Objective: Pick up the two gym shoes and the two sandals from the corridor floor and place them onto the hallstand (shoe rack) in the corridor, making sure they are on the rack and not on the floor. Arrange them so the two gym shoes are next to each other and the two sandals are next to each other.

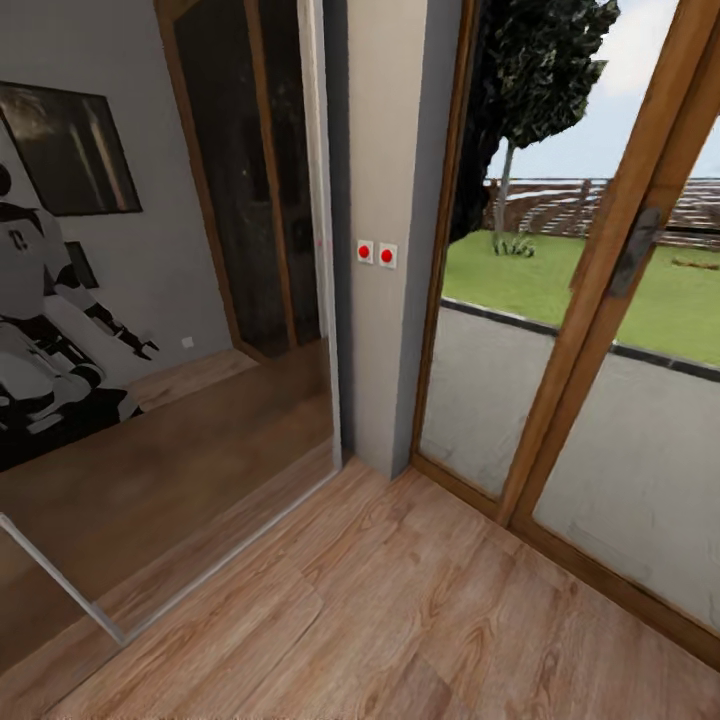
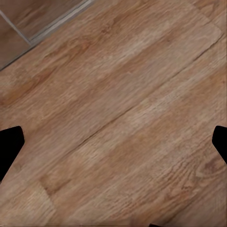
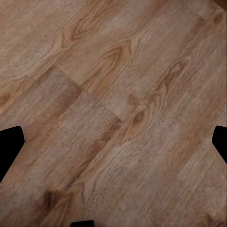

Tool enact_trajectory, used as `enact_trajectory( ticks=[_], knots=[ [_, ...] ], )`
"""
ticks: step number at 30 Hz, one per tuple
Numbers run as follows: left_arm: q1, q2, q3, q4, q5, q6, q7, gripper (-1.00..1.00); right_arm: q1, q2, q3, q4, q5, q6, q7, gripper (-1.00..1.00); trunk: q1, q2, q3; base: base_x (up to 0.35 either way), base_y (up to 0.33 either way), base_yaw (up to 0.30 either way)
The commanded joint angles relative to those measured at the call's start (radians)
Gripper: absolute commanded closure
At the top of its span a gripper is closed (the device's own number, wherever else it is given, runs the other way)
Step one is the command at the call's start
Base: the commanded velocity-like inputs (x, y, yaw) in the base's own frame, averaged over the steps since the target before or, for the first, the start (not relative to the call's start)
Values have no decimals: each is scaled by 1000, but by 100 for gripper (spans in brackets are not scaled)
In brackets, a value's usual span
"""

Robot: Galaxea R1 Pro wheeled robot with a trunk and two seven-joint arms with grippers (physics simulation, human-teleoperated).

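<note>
Head view gives me bare corridor floor (image 1: 400, 620), a mirrored panel (image 1: 170, 330) reflecting my robot cut off at the frame edge, two red wall buttons (image 1: 376, 254) and a glazed door (image 1: 600, 330). Each wrist view shows planks between two dark fingertips (image 2: 10, 146) (image 3: 10, 146) set wide apart, jaws holding nothing.

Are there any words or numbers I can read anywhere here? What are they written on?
No words or numbers can be read.
The two wall switches carry only red dots, no text.
The robot's reflection in the mirror has a small mark on its chest, too blurred to read.
The dark framed picture reflected there shows no lettering.
The floor under both wrist cameras is bare wood grain.
</note>
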Motion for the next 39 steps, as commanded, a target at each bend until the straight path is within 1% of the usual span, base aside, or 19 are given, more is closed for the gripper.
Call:
enact_trajectory(
  ticks=[1,32,39],
  knots=[
    [-1,0,-1,1,8,-3,-1,-100,0,0,2,0,-9,-3,-1,-100,0,0,-2,0,0,204],
    [-1,0,3,2,6,-1,5,-100,0,0,1,0,-7,-7,-1,-100,0,0,-38,0,0,204],
    [-1,1,27,2,15,-3,9,-100,0,0,1,1,-7,-7,-1,-100,0,0,-46,0,0,204]
  ],
)
